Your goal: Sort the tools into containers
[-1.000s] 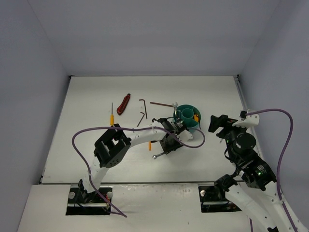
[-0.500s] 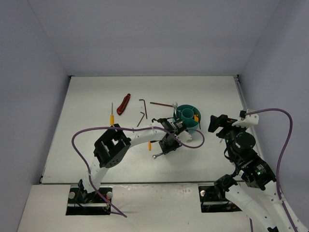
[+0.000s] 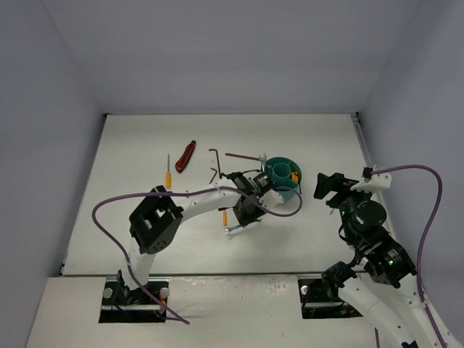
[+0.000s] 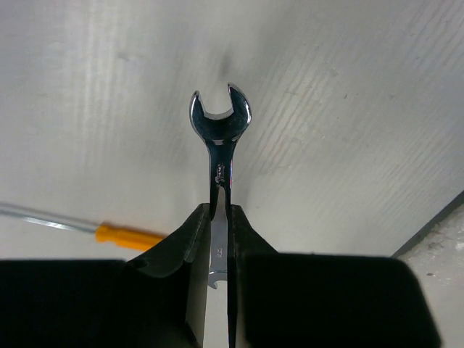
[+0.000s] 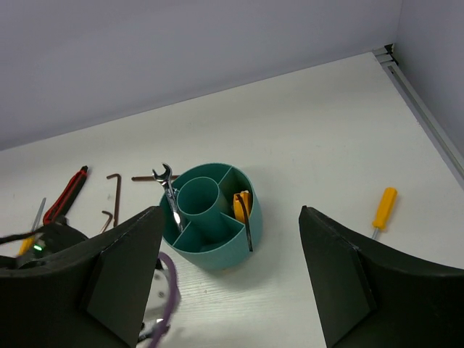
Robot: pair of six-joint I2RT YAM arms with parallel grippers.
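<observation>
**Left gripper [image 4: 220,217] clamped on a silver wrench [image 4: 221,138]; right gripper [image 3: 328,185] spread wide, holding nothing.**

The held wrench points its open end at the white table [image 4: 362,109], near an orange-handled screwdriver [image 4: 127,234]. Beyond stands the teal tub [image 5: 210,254]. It contains an upright second wrench [image 5: 169,190] in its left compartment, and a yellow tape measure [image 5: 241,205] with a dark hex key [image 5: 249,228] beside it on its right side. Farther off lie two hex keys [image 5: 114,190] and a red-and-black-handled tool [image 5: 64,196].
</observation>
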